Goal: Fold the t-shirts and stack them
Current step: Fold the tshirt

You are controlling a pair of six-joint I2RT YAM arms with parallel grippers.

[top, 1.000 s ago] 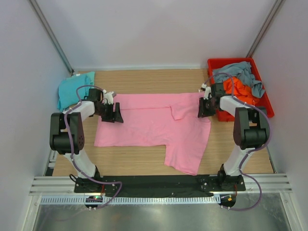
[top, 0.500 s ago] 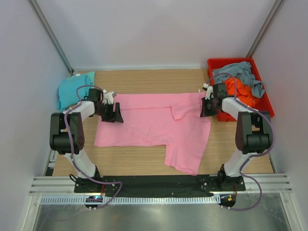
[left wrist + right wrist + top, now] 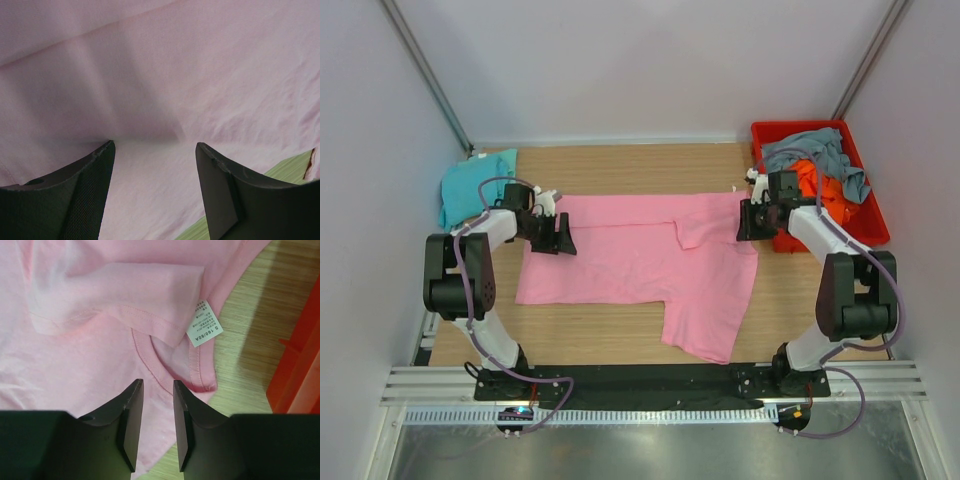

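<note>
Pink t-shirt [image 3: 640,255] lies spread flat across the middle of a light wooden worktop [image 3: 620,165], seen from above inside a booth of plain white walls, with one sleeve folded in near the collar. Teal t-shirt [image 3: 475,185] sits folded in the far left corner. Red bin [image 3: 877,212] in the far right corner holds the orange t-shirt [image 3: 830,188] with the grey-blue t-shirt [image 3: 810,148] draped over it. Left pincer [image 3: 560,240] rests at the pink shirt's left edge; right pincer [image 3: 745,225] is at its right edge, just beside the bin

From the left wrist, two dark fingers [image 3: 85,190] stand wide apart over smooth pink cloth with nothing between them; a sliver of worktop shows at lower right

From the right wrist, the fingers [image 3: 131,415] leave only a narrow gap and grip nothing, poised above the shirt's collar seam. A white size label [image 3: 202,324] lies turned out by the folded sleeve, bare wood beyond it and the bin's red wall at the frame's right edge
</note>
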